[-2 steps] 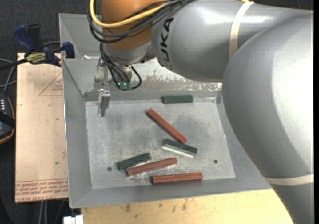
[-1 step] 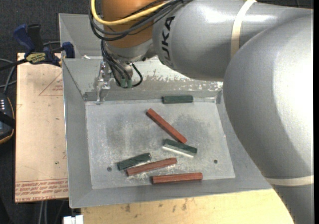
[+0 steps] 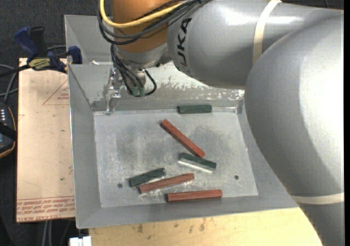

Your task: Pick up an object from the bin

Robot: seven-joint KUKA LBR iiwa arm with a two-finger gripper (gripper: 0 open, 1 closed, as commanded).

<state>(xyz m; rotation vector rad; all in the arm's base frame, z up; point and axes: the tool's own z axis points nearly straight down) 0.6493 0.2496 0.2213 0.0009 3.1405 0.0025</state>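
Note:
My gripper [image 3: 113,93] hangs under the orange cover at the back left corner of the bin, close to the back wall, and nothing shows in it. A dark green flat bar [image 3: 194,109] lies along the foot of the back wall, to the gripper's right. A red flat bar [image 3: 182,138] lies slantwise in the middle of the floor, in front of and to the right of the gripper. Both bars are apart from the gripper.
Towards the front lie a green bar with a pale edge [image 3: 197,162], a dark green bar [image 3: 146,177], a brown-red bar [image 3: 165,182] touching it, and a red bar [image 3: 194,195] near the front wall. The big grey arm covers the bin's right side.

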